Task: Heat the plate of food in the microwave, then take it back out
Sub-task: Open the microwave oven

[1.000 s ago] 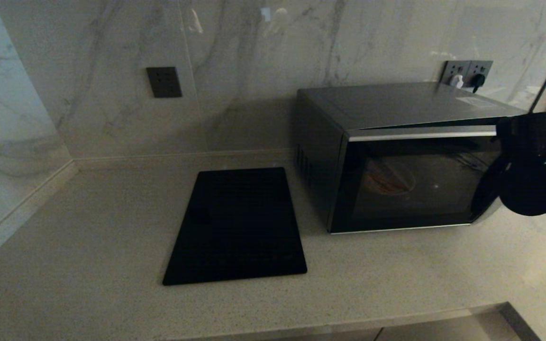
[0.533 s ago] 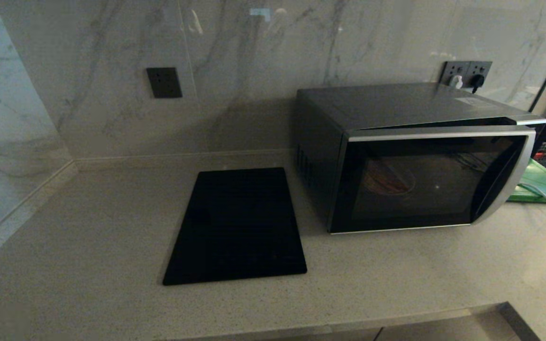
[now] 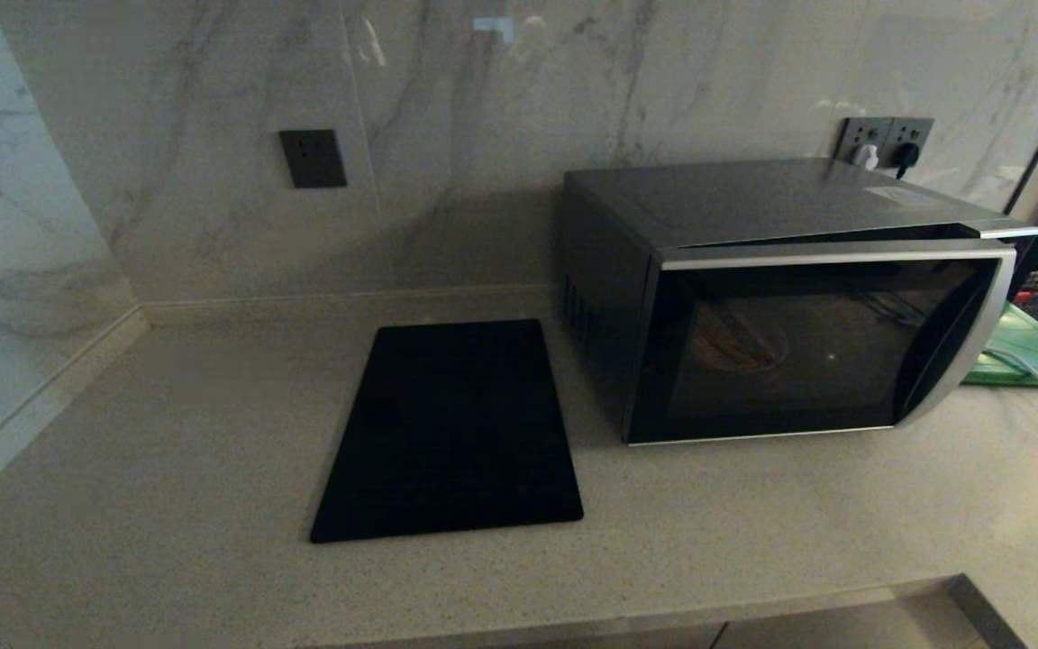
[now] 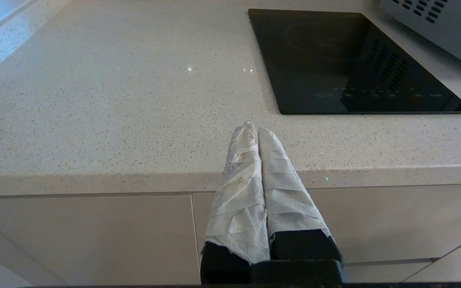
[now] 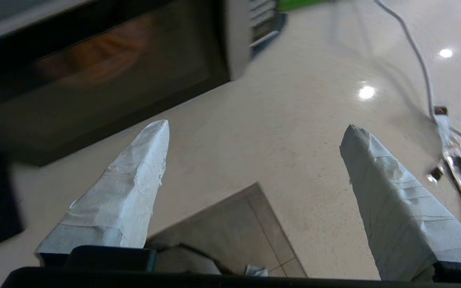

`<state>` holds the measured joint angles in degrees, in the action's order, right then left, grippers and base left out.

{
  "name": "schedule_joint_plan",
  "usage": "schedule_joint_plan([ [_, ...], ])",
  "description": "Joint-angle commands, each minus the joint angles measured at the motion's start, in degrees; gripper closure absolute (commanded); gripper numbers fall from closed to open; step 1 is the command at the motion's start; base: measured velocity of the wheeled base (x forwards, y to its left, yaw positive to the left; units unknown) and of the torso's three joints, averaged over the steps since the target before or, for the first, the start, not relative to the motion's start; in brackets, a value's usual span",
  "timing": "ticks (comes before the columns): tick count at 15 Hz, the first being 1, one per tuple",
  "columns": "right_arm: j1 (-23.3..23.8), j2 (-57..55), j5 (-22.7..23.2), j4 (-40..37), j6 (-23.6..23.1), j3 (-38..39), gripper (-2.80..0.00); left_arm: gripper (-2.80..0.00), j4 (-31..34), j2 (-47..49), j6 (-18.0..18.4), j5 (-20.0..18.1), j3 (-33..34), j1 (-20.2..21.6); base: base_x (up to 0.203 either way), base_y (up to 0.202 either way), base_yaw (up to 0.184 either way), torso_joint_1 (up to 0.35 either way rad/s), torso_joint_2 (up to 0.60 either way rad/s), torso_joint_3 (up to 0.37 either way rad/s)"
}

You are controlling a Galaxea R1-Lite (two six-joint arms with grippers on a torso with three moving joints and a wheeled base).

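The microwave (image 3: 753, 203) stands at the back right of the counter, and its black glass door looks slightly ajar on the handle side. Through the glass the plate of food (image 3: 740, 342) shows dimly as an orange-brown round shape inside. Neither arm appears in the head view. My right gripper (image 5: 254, 128) hangs open and empty over bare counter in front of the microwave (image 5: 94, 92), with the plate's orange glow (image 5: 98, 60) behind the door. My left gripper (image 4: 255, 129) is shut and empty, parked low before the counter's front edge.
A flat black cooktop panel (image 3: 451, 433) lies left of the microwave. A green board (image 3: 1037, 351) and a white cable (image 5: 412, 52) lie to the microwave's right. Wall sockets (image 3: 884, 140) sit behind it. The counter's front edge (image 3: 753, 608) runs near me.
A second ago my right arm stood at the door's handle side in the head view. It has drawn back out of that view, uncovering the green board. The door has not moved.
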<state>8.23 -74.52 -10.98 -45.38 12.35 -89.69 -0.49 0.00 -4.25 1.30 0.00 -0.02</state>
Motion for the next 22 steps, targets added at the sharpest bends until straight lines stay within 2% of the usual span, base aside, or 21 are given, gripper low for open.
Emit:
schedule_joint_plan([
  [1,0.1,-3.1,3.6,-4.6,-0.3,-7.7,-2.80,0.00,0.0,0.1,-0.1,0.0,0.0,0.0,0.000,0.000,0.000,0.000,0.00,0.000],
  [3,0.1,-5.9,6.6,-12.0,-1.8,-12.4,-2.80,0.00,0.0,0.0,-0.1,0.0,0.0,0.0,0.000,0.000,0.000,0.000,0.00,0.000],
  [5,0.1,-8.3,7.7,-14.9,-4.3,-15.8,-2.80,0.00,0.0,0.1,-0.1,0.0,0.0,0.0,0.000,0.000,0.000,0.000,0.00,0.000],
  [6,0.1,-9.3,9.6,-15.0,-4.3,-17.7,-2.80,0.00,0.0,0.1,-0.1,0.0,0.0,0.0,0.000,0.000,0.000,0.000,0.00,0.000],
  [7,0.1,-10.4,14.0,-15.0,-4.1,-19.5,-2.80,0.00,0.0,0.0,-0.1,0.0,0.0,0.0,0.000,0.000,0.000,0.000,0.00,0.000],
  [9,0.1,-12.9,22.0,-14.8,-0.4,-22.2,-2.80,0.00,0.0,0.0,-0.1,0.0,0.0,0.0,0.000,0.000,0.000,0.000,0.00,0.000],
  [10,0.1,-13.9,23.6,-14.1,1.2,-22.7,-2.80,0.00,0.0,0.0,-0.1,0.0,0.0,0.0,0.000,0.000,0.000,0.000,0.00,0.000],
  [13,0.1,-16.5,24.1,-10.6,2.8,-23.0,-2.80,0.00,0.0,0.1,-0.1,0.0,0.0,0.0,0.000,0.000,0.000,0.000,0.00,0.000],
  [14,0.2,-17.2,23.9,-8.9,2.8,-23.0,0.00,0.00,0.0,0.1,-0.1,0.0,0.0,0.0,0.000,0.000,0.000,0.000,0.00,0.000],
  [17,0.9,-19.6,21.5,-5.6,2.7,-23.3,0.00,0.00,0.0,0.0,-0.1,0.0,0.0,0.0,0.000,0.000,0.000,0.000,0.00,0.000],
  [19,0.9,-20.4,17.1,-5.4,2.1,-23.6,0.00,0.00,0.0,0.0,-0.1,0.0,0.0,0.0,0.000,0.000,0.000,0.000,0.00,0.000],
  [21,1.5,-20.6,12.4,-5.9,-1.9,-23.7,0.00,0.00,0.0,0.1,-0.1,0.0,0.0,0.0,0.000,0.000,0.000,0.000,0.00,0.000],
  [22,2.2,-20.4,12.0,-6.3,-3.1,-23.7,0.00,0.00,0.0,0.0,-0.1,0.0,0.0,0.0,0.000,0.000,0.000,0.000,0.00,0.000],
])
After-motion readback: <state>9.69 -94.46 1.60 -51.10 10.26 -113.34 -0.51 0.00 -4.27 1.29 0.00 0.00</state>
